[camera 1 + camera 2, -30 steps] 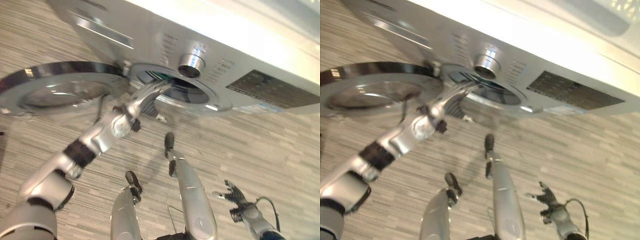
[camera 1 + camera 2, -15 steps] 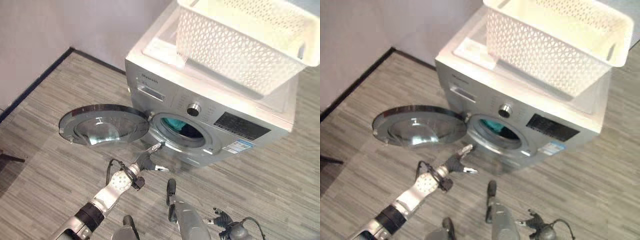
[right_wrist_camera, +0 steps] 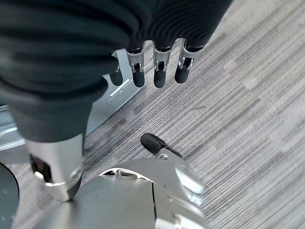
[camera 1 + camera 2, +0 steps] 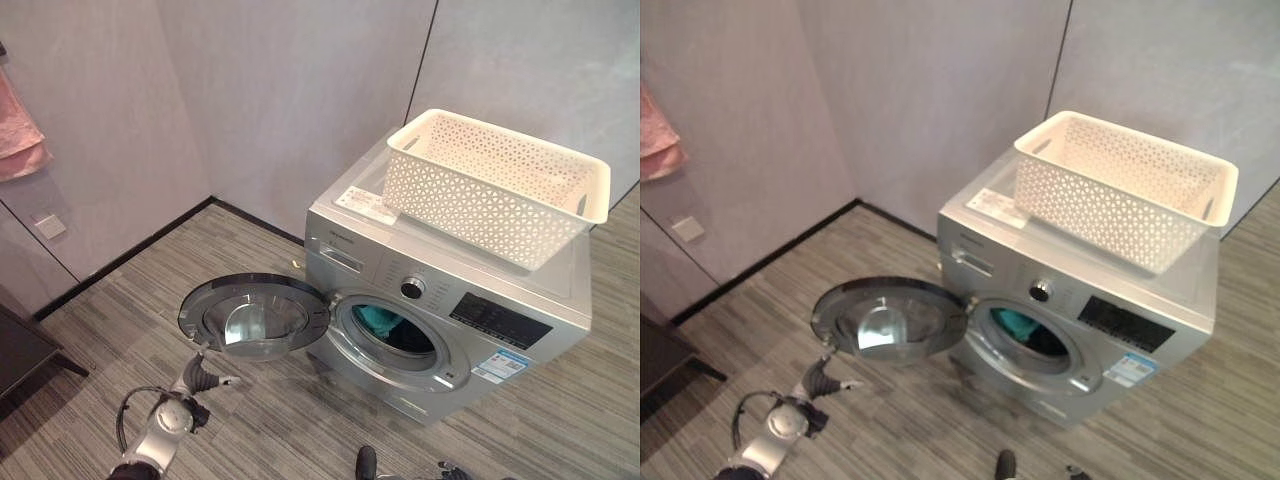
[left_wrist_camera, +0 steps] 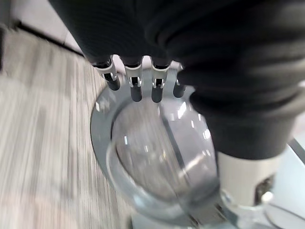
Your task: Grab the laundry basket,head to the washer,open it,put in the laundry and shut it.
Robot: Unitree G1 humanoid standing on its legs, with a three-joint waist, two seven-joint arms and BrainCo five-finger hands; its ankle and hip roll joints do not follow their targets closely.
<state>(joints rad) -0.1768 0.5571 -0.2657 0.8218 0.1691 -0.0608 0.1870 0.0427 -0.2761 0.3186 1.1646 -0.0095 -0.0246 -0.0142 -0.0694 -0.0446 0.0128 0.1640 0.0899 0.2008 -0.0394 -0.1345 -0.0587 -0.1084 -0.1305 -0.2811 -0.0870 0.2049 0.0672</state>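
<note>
Laundry basket (image 4: 497, 185) sits atop the washer (image 4: 445, 315), whose door (image 4: 255, 316) hangs open on teal laundry (image 4: 378, 320); left robot hand (image 4: 196, 376), fingers straight, hovers near the door, whose glass its wrist view shows close, while right robot hand (image 3: 152, 67) hangs relaxed over floor (image 3: 248, 95).

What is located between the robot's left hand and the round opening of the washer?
The open washer door lies between the left hand and the drum opening, as the left eye view shows. Teal laundry sits inside the opening.
</note>
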